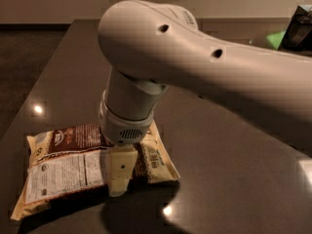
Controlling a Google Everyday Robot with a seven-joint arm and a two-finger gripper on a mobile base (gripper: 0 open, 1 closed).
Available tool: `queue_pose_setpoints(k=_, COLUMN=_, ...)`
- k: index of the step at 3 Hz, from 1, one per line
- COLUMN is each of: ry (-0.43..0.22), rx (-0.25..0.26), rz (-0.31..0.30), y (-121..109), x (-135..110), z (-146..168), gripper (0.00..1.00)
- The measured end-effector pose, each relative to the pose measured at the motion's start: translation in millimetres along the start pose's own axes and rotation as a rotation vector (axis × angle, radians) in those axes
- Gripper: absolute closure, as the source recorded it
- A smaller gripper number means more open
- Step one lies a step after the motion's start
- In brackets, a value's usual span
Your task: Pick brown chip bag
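Observation:
The brown chip bag (63,165) lies flat on the dark table at the lower left, brown with cream-yellow edges and its white nutrition label facing up. My gripper (119,172) comes straight down over the right half of the bag, its cream finger (118,169) reaching down in front of the bag's near edge. The big white arm (195,67) fills the middle and right of the view and hides the table behind it.
The dark table (234,169) runs back to a far edge by a pale wall. A dark box and a green object (292,33) stand at the far right corner. Bright light spots reflect on the tabletop.

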State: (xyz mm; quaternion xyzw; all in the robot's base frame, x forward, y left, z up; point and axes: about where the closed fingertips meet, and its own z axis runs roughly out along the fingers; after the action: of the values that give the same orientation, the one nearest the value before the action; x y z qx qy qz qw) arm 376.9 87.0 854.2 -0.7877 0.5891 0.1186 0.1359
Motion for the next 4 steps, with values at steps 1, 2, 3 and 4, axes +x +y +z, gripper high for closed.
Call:
queue_pose_setpoints(k=1, ry=-0.005, rx=-0.013, rz=0.019, y=-2, x=-3, z=6, gripper=0.37)
queue_pose_setpoints(k=2, ry=-0.016, rx=-0.015, rz=0.041, y=-4, x=-2, z=0, gripper=0.61)
queue_pose_setpoints(k=3, ry=-0.052, rx=0.005, rz=0.075, y=-11, x=6, z=-25, gripper=0.84)
queue_pose_setpoints(k=4, ry=-0.111, rx=0.045, rz=0.098, y=-20, x=15, z=-68, gripper=1.0)
